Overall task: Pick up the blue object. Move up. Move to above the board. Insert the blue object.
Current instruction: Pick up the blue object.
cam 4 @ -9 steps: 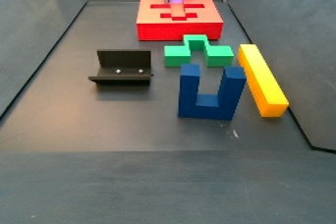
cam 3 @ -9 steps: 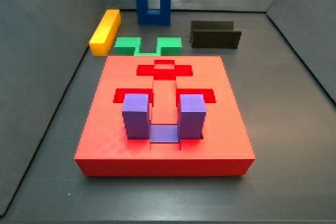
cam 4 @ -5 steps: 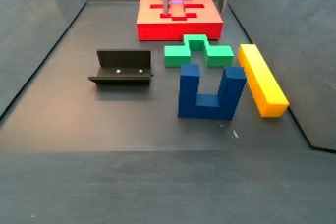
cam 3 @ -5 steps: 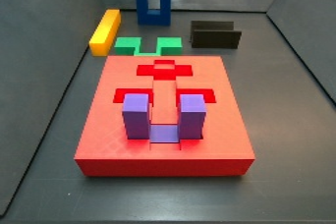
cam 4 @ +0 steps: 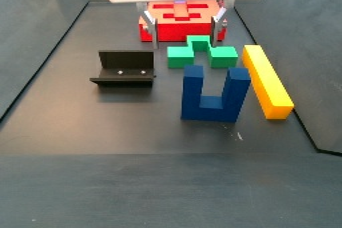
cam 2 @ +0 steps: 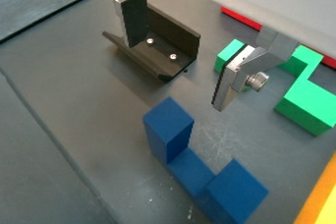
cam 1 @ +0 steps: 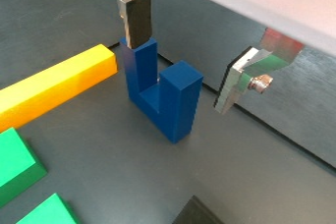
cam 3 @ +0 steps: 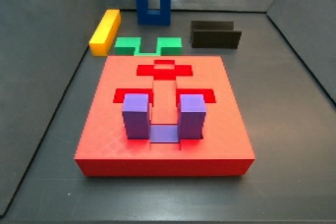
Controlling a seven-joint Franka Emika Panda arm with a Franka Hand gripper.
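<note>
The blue object (cam 3: 152, 6) stands upright on the dark floor with its prongs up, and it shows in both side views (cam 4: 214, 92). In both wrist views it lies below the gripper (cam 1: 188, 51), closer to one finger (cam 1: 137, 17), and also shows here (cam 2: 197, 159). The gripper (cam 4: 183, 24) is open and empty, above the floor. The board (cam 3: 164, 120) is red and holds a purple U-shaped block (cam 3: 164, 117) in a recess. The gripper partly hides the board (cam 4: 183, 14) in a side view.
A yellow bar (cam 3: 105, 29) and a green flat piece (cam 3: 147, 45) lie beside the blue object. The fixture (cam 3: 215, 35) stands nearby and shows under the gripper in a wrist view (cam 2: 160, 46). Grey walls enclose the floor.
The gripper has come down a little near the blue object and now fills the top of a side view. The pieces have not moved.
</note>
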